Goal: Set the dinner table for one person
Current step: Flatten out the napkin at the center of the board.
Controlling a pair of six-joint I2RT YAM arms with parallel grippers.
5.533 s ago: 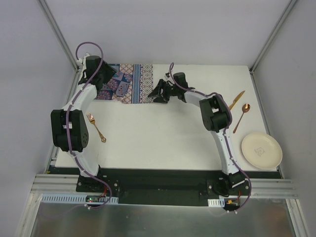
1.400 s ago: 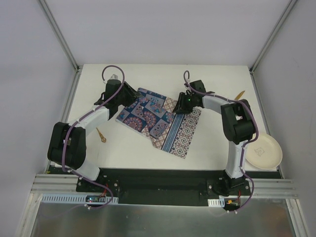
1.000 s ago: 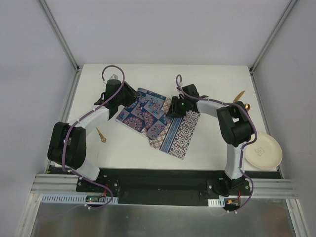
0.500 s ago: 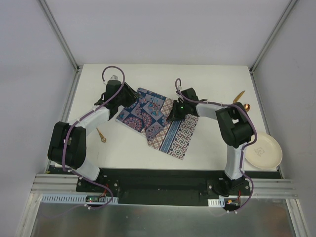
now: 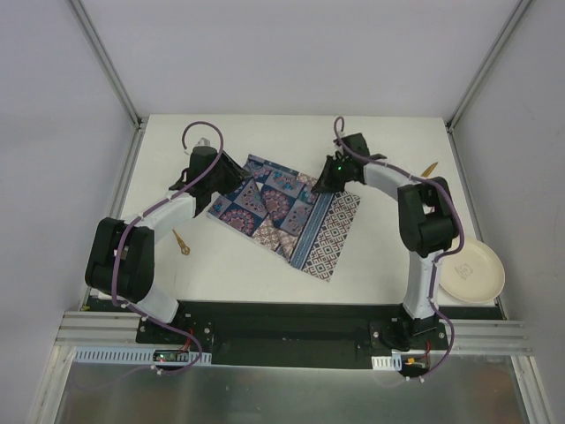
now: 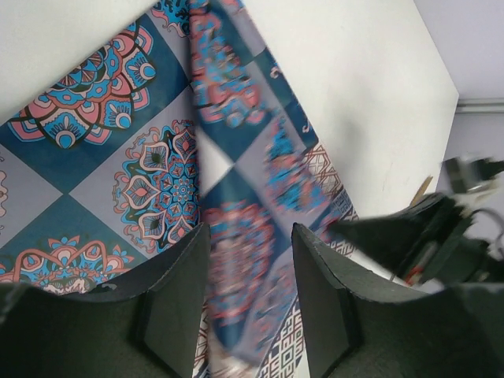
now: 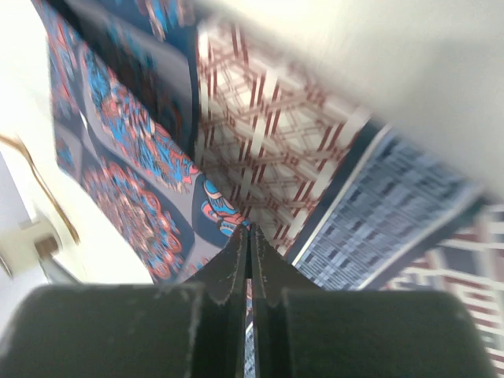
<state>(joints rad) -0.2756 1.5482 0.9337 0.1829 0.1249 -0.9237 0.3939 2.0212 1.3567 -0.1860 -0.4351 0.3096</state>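
Note:
The blue-and-red patterned placemat (image 5: 282, 216) lies partly folded and askew in the middle of the white dinner table (image 5: 388, 256). My right gripper (image 5: 320, 187) is at the mat's far right part, and in the right wrist view it (image 7: 250, 233) is shut on a lifted fold of the placemat (image 7: 276, 142). My left gripper (image 5: 228, 170) hangs over the mat's far left corner. In the left wrist view it (image 6: 248, 236) is open, and a blurred ridge of the placemat (image 6: 157, 181) runs under the gap between its fingers.
A gold fork (image 5: 180, 241) lies left of the mat by the left arm. A cream plate (image 5: 472, 270) sits at the table's right edge. A gold knife (image 5: 429, 168) shows behind the right arm. Aluminium rails border the table.
My right gripper shut on a fold of the placemat and pulled it toward the back right, spreading the cloth a little. The left arm has moved to the right and lower.

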